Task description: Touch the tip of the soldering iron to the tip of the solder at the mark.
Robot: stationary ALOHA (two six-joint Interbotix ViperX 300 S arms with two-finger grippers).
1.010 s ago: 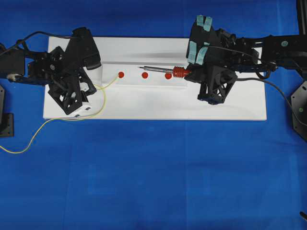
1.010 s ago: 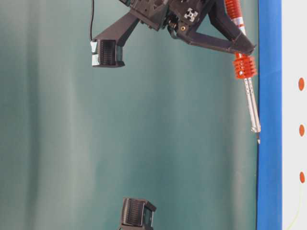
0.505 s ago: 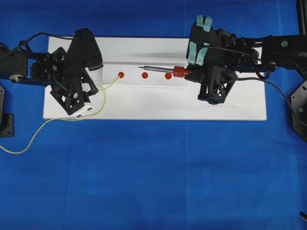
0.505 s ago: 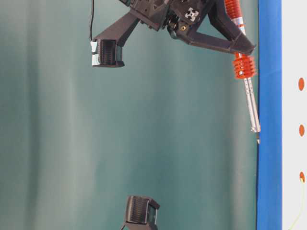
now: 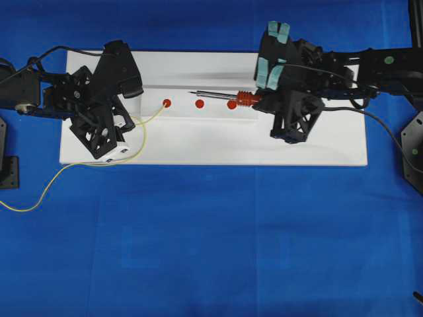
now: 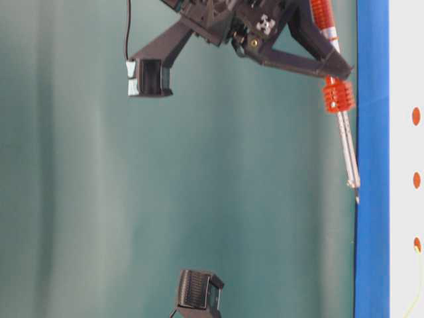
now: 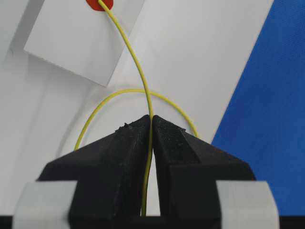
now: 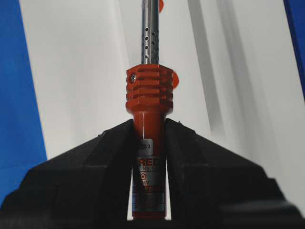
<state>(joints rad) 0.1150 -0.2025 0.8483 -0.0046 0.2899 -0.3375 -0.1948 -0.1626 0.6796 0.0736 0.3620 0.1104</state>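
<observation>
The solder [image 5: 143, 121] is a thin yellow wire pinched in my shut left gripper [image 5: 131, 121]. In the left wrist view the solder [image 7: 134, 58] runs up from the left gripper [image 7: 151, 119], and its tip lies on the left red mark [image 7: 99, 4]. My right gripper [image 5: 263, 100] is shut on the red handle of the soldering iron [image 5: 218, 96]. In the right wrist view the right gripper [image 8: 148, 125] clasps the soldering iron [image 8: 148, 95]. The iron's tip hovers near the middle mark [image 5: 199, 104], apart from the solder's tip at the left mark [image 5: 166, 103].
A white board [image 5: 198, 142] lies on blue cloth, with a third red mark [image 5: 231, 104] under the iron's shaft. The solder trails off the board to the left edge [image 5: 26, 206]. A black cord [image 5: 377, 119] runs right. From table level the iron [image 6: 346, 142] slants above the board.
The right gripper has carried the iron slightly left. The left gripper has shifted a little, and the solder's end has come up to the left mark.
</observation>
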